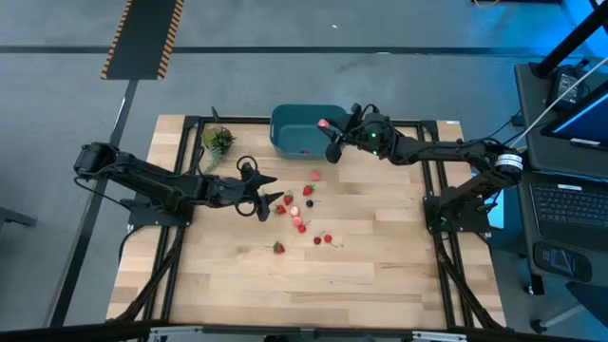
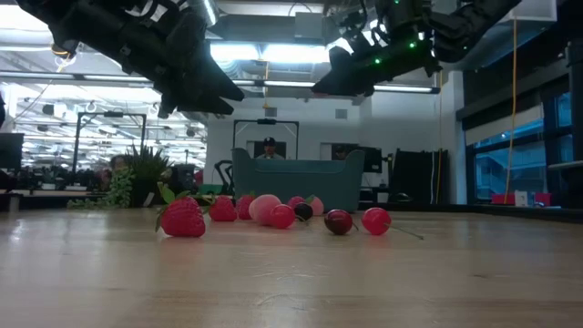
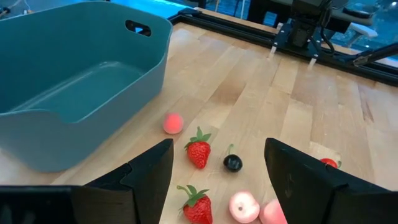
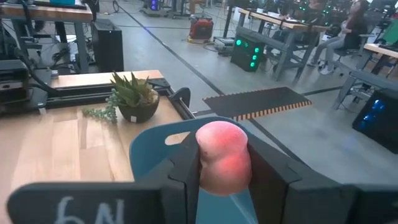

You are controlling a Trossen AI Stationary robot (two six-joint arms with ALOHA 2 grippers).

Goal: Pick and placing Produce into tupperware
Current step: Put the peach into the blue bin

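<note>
The teal tupperware (image 1: 299,131) stands at the table's far middle. My right gripper (image 1: 327,127) hangs over its right part, shut on a pink, peach-like piece of produce (image 4: 222,155). Several small red, pink and dark pieces of produce (image 1: 304,207) lie loose on the wood in front of the tub; the low view shows them in a row (image 2: 273,214). My left gripper (image 1: 262,197) hovers open just left of this scatter, with two strawberries (image 3: 198,151) and a dark cherry (image 3: 232,163) ahead of its spread fingers (image 3: 149,177). My right gripper pinches the pink piece by its two sides (image 4: 205,163) between its two fingers. The fingers come nearly level from the table's right side. The piece is lifted clear and sits above the tub's inside (image 4: 155,149).
A small potted green plant (image 1: 218,140) stands left of the tub, near the far left corner. Black frame rails (image 1: 432,180) run along the table's sides. The nearest third of the wooden top (image 1: 304,285) is bare. People sit in the room beyond (image 4: 348,28).
</note>
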